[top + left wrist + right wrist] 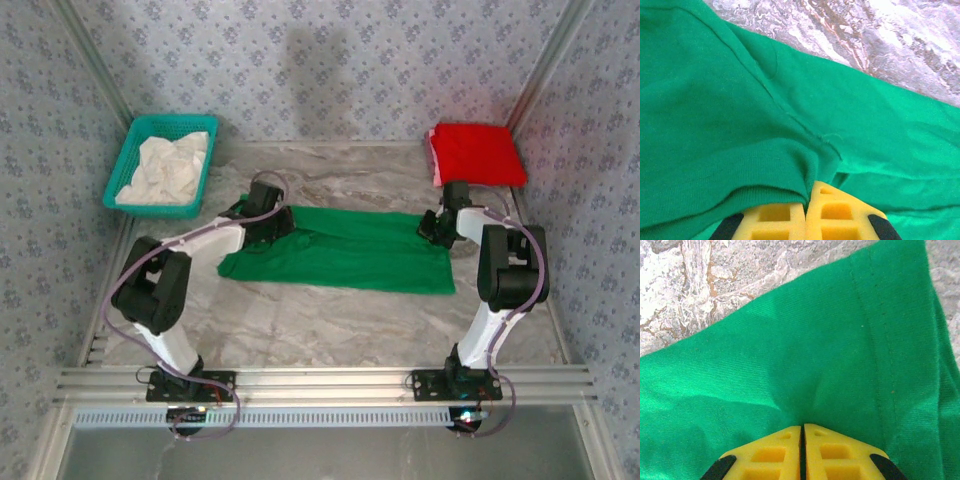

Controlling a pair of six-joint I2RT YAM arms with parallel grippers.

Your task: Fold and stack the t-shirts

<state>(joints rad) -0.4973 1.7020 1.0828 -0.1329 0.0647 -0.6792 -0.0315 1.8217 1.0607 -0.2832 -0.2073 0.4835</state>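
Green t-shirt (350, 255): spread across mid-table.
Left gripper (807, 194): jaws closed, pinching its left end.
Right gripper (802, 429): jaws slightly open, resting on its right end.
Red t-shirt (478, 153): folded, far right.
Teal basket (122, 172): far left, holding white cloth (165, 165).

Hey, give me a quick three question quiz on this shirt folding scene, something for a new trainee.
1. True or false: the red t-shirt is spread out flat.
2. What is the left gripper shut on? A) the green t-shirt B) the red t-shirt C) nothing
3. Fill in: the right gripper rests on the ____ t-shirt.
Key: 1 false, it lies folded at the far right corner; 2 A; 3 green.
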